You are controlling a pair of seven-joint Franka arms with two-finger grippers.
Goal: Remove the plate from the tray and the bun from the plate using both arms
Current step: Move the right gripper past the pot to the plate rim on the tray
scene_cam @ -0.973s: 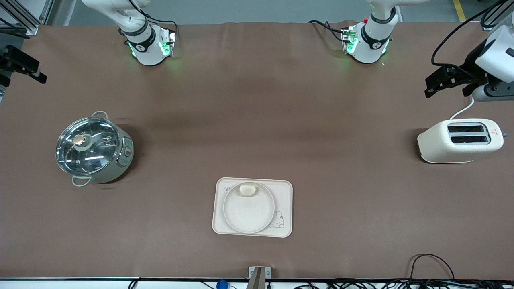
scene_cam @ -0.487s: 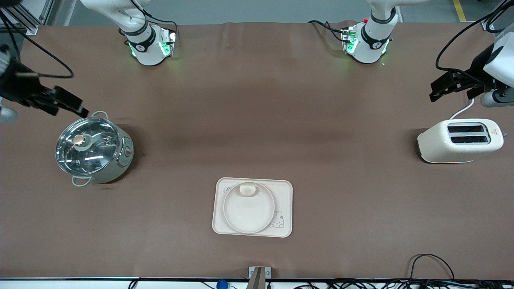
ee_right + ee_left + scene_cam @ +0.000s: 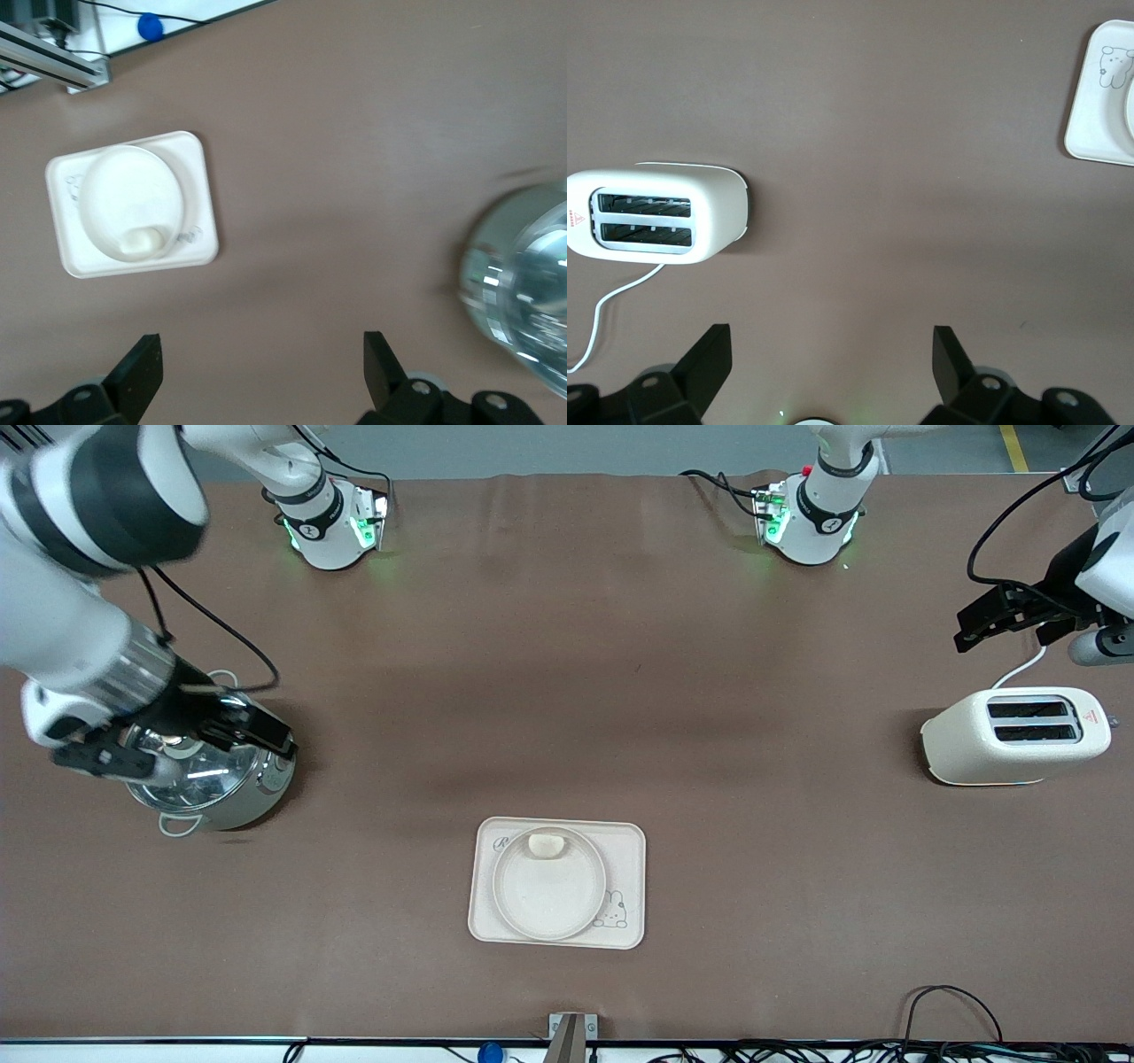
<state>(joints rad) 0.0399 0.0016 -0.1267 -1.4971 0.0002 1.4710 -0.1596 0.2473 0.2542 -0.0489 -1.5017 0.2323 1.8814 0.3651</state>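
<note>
Here the small pale cream-white oval bun (image 3: pixel 546 844) is lying on the round cream-beige plate (image 3: pixel 549 890), which is sitting in the rectangular cream-beige tray (image 3: pixel 629 850) on the brown counter (image 3: pixel 567 691). The right gripper (image 3: pixel 168 744) is hovering over the steel pot with a glass lid (image 3: pixel 239 797), the left gripper (image 3: pixel 1010 615) is hanging near the white toaster (image 3: pixel 1014 735); both are standing wide and empty, probably for grasping soon.

The tray (image 3: pixel 556 883) lies on the bench (image 3: pixel 567 691) at its middle, near the front camera. The plate (image 3: pixel 549 883) sits on the tray, toward the right arm's end of it, and the bun (image 3: pixel 546 844) rests in the plate at the rim farthest from the camera. A pot (image 3: pixel 213 779) stands toward the right arm's end, a toaster (image 3: pixel 1014 735) toward the left arm's end.
</note>
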